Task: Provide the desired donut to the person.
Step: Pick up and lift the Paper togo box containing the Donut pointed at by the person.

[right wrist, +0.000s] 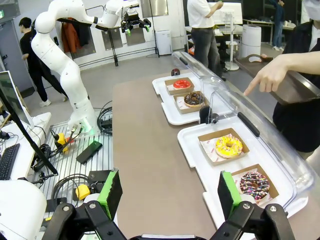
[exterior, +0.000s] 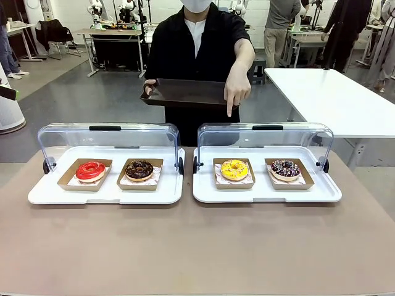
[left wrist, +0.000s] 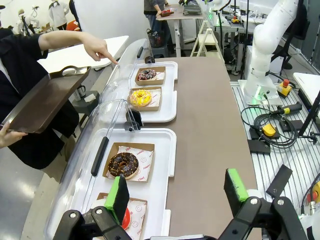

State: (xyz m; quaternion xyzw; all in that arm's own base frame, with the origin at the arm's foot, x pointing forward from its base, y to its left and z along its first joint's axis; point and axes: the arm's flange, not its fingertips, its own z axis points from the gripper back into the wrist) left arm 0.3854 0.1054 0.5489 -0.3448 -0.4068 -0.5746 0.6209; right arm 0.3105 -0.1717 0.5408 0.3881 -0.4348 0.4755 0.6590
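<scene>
- Left fingers (left wrist: 119, 197): spread apart and empty, above the bench (exterior: 197, 246) near the red donut (exterior: 91, 170).
- Left tray (exterior: 105, 196): held the red donut and a chocolate donut (exterior: 139, 169), each in a card box; neither was pointed at.
- Person (exterior: 197, 43): one hand (exterior: 237, 91) pointed down at the yellow donut (exterior: 234, 169), which sat in the right tray (exterior: 265, 196).
- Right fingers (right wrist: 111, 194): spread apart, empty, and nearer that tray. They would best approach from the front, grip the card box (exterior: 217, 174) rather than the icing, and lift it to the brown tray (exterior: 185, 92).
- Obstacles: the raised clear lid (exterior: 265, 139) behind, and the sprinkled donut (exterior: 285, 168) just beside.
</scene>
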